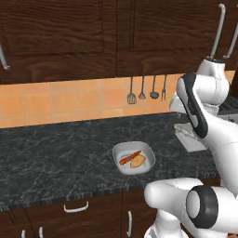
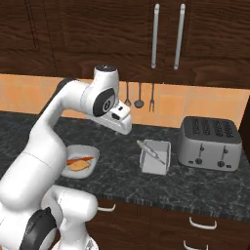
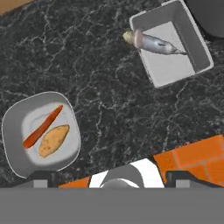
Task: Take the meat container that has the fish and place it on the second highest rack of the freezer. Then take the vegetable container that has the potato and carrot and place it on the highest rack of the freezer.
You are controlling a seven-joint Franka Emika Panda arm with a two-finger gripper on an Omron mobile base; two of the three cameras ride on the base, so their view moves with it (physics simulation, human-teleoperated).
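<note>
Black marble with white veins makes up the table (image 3: 100, 100), and the hand (image 3: 107, 177) hangs above it with its 2 fingers spread wide apart and nothing between them; the dark tips (image 3: 41, 178) show at the bottom of the hand view. Below the hand and off toward its left finger sits a rounded grey dish (image 3: 17, 153) (image 1: 122, 149) (image 2: 88, 151) holding the carrot (image 3: 43, 126) (image 1: 129, 157) (image 2: 79, 159) and the potato (image 3: 53, 141) (image 1: 138, 161) (image 2: 79, 166), which lie side by side, close together, the carrot on the far side of the potato from the hand. Farther out from the hand, toward its right finger, stands a square grey tray (image 3: 199, 48) (image 2: 161, 166) with straight walls. The fish (image 3: 153, 43) (image 2: 149, 150), silvery with a tan end, lies across the tray's rim at one side, its tan end poking out past the wall and its tail pointing in over the tray floor. The dish and the tray are well apart, with bare marble between them. In the right base view a silver toaster (image 2: 210, 142) stands just beside the tray, on the side away from the dish. Behind the table runs an orange tiled wall (image 1: 69, 100) with 4 dark utensils (image 1: 142, 90) hanging on it, and dark wooden cupboards (image 2: 97, 34) above.
</note>
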